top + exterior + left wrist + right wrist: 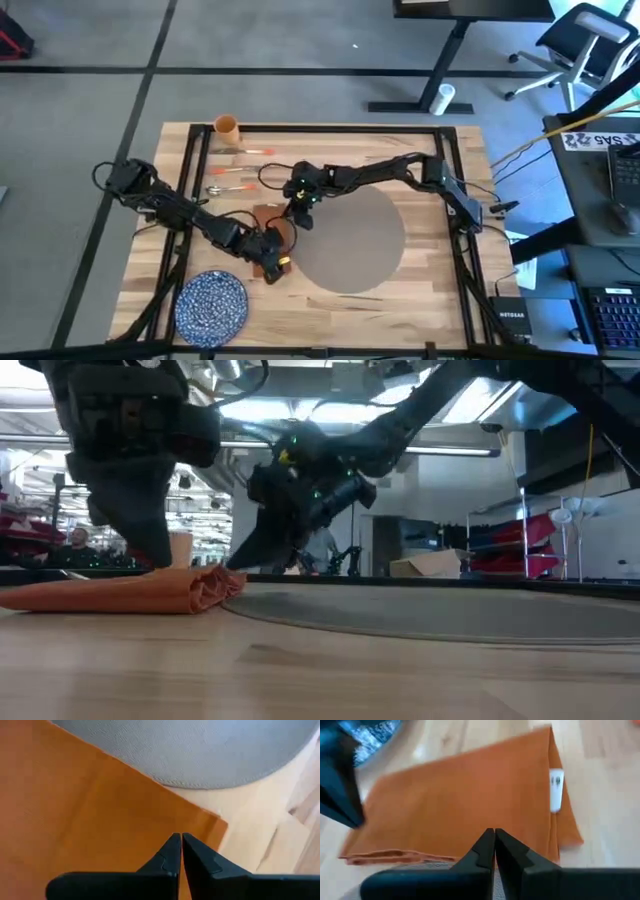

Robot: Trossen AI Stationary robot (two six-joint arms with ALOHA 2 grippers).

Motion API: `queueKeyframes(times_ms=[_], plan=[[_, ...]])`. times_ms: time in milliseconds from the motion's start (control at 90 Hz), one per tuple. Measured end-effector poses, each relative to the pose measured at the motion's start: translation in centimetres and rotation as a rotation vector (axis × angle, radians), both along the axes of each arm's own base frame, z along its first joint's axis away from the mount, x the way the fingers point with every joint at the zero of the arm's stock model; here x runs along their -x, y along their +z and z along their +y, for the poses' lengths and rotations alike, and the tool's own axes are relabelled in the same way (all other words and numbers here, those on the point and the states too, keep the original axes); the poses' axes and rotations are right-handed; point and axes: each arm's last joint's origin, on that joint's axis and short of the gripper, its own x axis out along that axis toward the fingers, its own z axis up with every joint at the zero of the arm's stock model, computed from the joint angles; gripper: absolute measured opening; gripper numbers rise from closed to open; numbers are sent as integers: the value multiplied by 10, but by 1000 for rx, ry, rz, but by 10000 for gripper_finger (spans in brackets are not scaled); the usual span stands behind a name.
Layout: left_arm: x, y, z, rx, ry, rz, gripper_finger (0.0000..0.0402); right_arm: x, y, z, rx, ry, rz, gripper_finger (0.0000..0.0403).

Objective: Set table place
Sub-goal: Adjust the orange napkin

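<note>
While both closed hands, left hand [272, 262] and right hand [298, 215], press the napkin [268, 232] at centre-left, probably to flatten it, the placemat [350, 245] awaits on the counter [430, 270].

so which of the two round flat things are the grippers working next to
The large grey-beige placemat. The left gripper and right gripper both sit at its edge over the orange napkin; the smaller blue speckled plate lies apart, near the table's front corner.
</note>
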Motion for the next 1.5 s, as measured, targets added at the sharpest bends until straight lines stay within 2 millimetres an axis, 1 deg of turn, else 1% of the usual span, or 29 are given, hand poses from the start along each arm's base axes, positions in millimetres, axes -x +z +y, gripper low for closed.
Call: queueKeyframes(times_ms=[156, 300, 478, 556, 700, 933, 1122, 1267, 1500], plan=[[3, 0, -6, 16, 10, 0, 0, -1, -11, 0, -16, -14, 18, 0], [6, 0, -13, 27, 13, 3, 0, -2, -11, -1, -9, -30, 16, 0], [13, -1, -21, -5, 41, 1, 0, -1, -12, -5, -7, -40, 17, 0], [15, -5, -24, -9, 59, -3, 0, -1, -12, -8, -3, -50, 18, 0], [20, -22, -26, -29, 97, 46, 0, 0, -11, -10, -6, -58, 19, 0], [14, -39, -32, -32, 111, 43, 0, 0, -12, -11, -11, -64, 24, 0], [20, -42, -41, -21, 140, 65, 0, 0, -12, -11, -15, -66, 27, 0], [28, -44, -43, -32, 158, 113, 0, 0, -12, -11, -16, -66, 28, 0], [28, -44, -42, -34, 157, 118, 0, 0, -11, -11, -17, -67, 28, 0]])
